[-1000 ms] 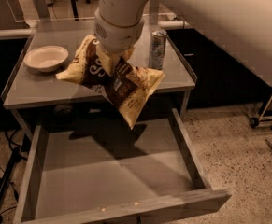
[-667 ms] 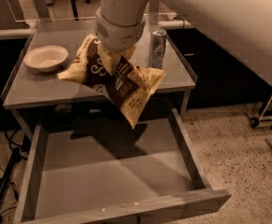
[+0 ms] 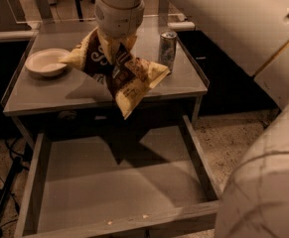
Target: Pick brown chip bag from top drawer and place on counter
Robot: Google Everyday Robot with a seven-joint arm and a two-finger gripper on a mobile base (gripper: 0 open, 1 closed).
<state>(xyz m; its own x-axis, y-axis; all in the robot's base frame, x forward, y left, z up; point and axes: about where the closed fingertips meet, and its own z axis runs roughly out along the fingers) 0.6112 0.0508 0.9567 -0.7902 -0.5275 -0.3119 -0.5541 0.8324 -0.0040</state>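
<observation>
The brown chip bag (image 3: pixel 119 71) hangs in the air, crumpled and tilted, its dark middle pinched from above and its cream-yellow ends flaring out to either side. Its lowest corner points down past the front edge of the surface (image 3: pixel 49 95), over the back of the open top drawer (image 3: pixel 134 224). The claw (image 3: pixel 115 42) grips the bag at its upper middle, closed on the crinkled foil, though the fingers themselves are mostly buried under the wrist and the bag's folds. The arm's pale wrist (image 3: pixel 119 9) comes almost straight down from the top of the view, a thick round cylinder pointing at the surface, while broader white arm segments (image 3: pixel 263 172) fill the right side nearer to me. On the surface, a shallow pale bowl (image 3: pixel 47 62) sits to the left of the bag, and a silver can (image 3: pixel 167 50) stands upright just to its right. Below, the drawer is pulled well out, with the bag's shadow across its grey floor and a couple of small crumbs near the front wall.
</observation>
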